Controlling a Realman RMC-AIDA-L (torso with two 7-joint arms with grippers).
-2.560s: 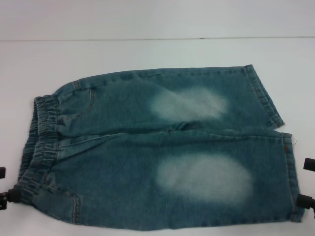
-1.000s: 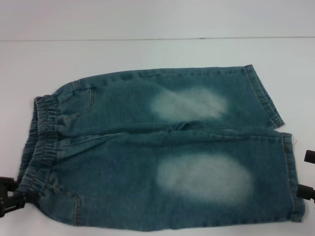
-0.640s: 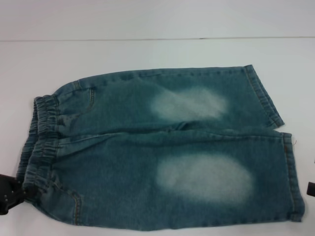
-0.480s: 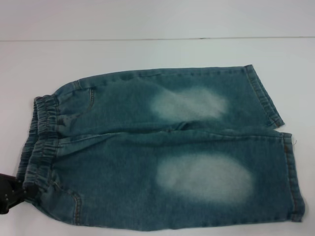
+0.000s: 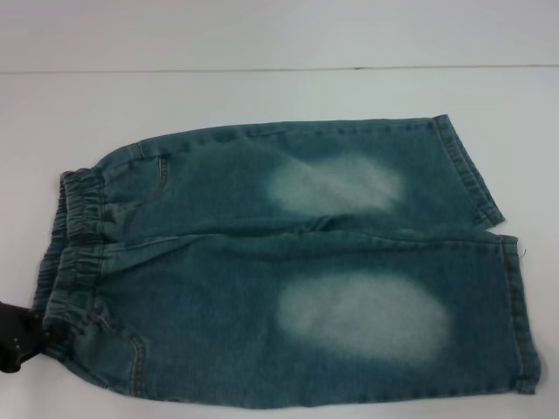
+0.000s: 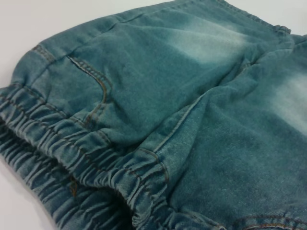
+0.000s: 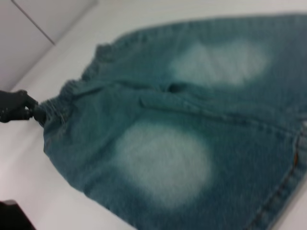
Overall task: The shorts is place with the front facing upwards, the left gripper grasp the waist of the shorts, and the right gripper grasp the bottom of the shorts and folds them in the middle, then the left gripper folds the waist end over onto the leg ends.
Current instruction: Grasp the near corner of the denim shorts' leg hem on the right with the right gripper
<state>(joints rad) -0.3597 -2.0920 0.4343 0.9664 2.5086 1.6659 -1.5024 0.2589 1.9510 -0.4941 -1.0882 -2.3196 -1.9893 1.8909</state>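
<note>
1. Soft, even overhead light washes the white table in the head view, with no glare.
2. The shorts cast only a thin, faint shadow.
3. The left wrist view is sharp on the waist.
4. The right wrist view is blurred throughout.

You see the shorts lying flat, front up: blue-green denim with a pale faded patch on each leg. The waist, a gathered elastic band, lies at the robot's left. The leg ends, flat stitched hems, lie at its right.
</note>
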